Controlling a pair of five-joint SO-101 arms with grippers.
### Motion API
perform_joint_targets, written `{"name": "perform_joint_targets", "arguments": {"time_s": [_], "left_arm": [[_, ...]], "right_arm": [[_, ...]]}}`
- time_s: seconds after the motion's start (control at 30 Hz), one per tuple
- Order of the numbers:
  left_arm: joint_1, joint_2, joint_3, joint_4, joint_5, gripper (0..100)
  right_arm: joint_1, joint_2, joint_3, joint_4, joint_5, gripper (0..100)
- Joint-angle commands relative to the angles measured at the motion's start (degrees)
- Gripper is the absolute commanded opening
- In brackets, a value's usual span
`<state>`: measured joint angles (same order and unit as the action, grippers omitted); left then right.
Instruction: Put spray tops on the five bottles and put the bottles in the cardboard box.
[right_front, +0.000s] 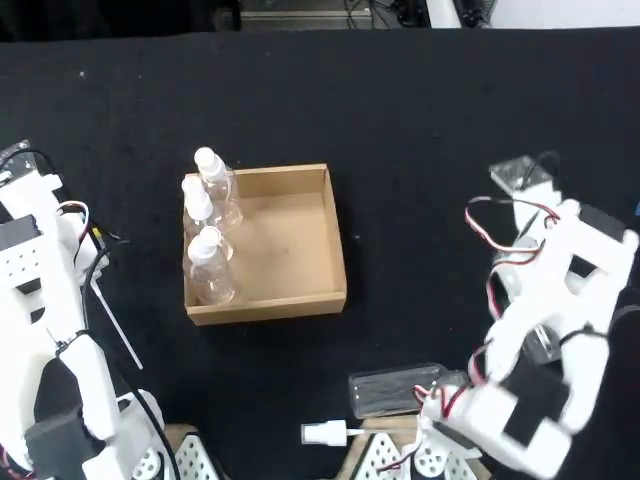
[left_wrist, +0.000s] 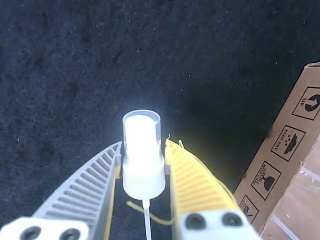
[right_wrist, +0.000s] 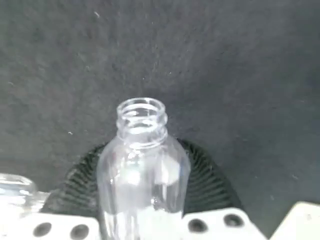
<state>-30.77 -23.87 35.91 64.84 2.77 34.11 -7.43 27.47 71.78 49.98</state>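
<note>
In the left wrist view my left gripper (left_wrist: 143, 152) is shut on a white spray top (left_wrist: 143, 160) just above the black table, its thin dip tube (right_front: 115, 325) hanging free. My right gripper (right_wrist: 142, 167) is shut on a clear bottle (right_wrist: 141, 155) with an open neck, held over the table at the right. The cardboard box (right_front: 300, 300) stands in the middle, and three capped bottles (right_front: 210, 255) stand along its left wall. Near the front edge a clear bottle (right_front: 395, 392) lies on its side, with a loose spray top (right_front: 325, 433) beside it.
The box's printed side (left_wrist: 292, 160) rises close beside my left gripper. Both arm bases (right_front: 400, 455) stand at the front edge. A clear piece is mounted on the right arm (right_front: 560, 300). Part of another clear bottle (right_wrist: 15, 189) shows beside my right gripper.
</note>
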Motion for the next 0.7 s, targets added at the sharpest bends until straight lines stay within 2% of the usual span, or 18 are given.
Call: {"name": "perform_joint_targets", "arguments": {"time_s": [0.0,0.17,0.3,0.43,0.67], "left_arm": [[0.48,-0.88,-1.36,-0.79,0.44,3],[0.40,-0.97,-6.37,1.32,0.44,3],[0.48,-0.97,-15.60,7.30,0.53,3],[0.57,-0.97,-28.00,13.27,0.79,3],[9.71,-0.97,-54.29,23.03,0.97,3]], "right_arm": [[-6.51,-16.22,-4.09,3.52,-11.87,1.0],[-18.11,-29.76,-3.82,3.52,-29.45,1.1],[-30.68,-37.93,-4.09,2.81,-38.51,1.1],[-41.14,-43.56,-1.63,-2.02,-42.55,1.1],[-48.00,-53.41,10.24,-15.47,-45.01,1.1]]}}
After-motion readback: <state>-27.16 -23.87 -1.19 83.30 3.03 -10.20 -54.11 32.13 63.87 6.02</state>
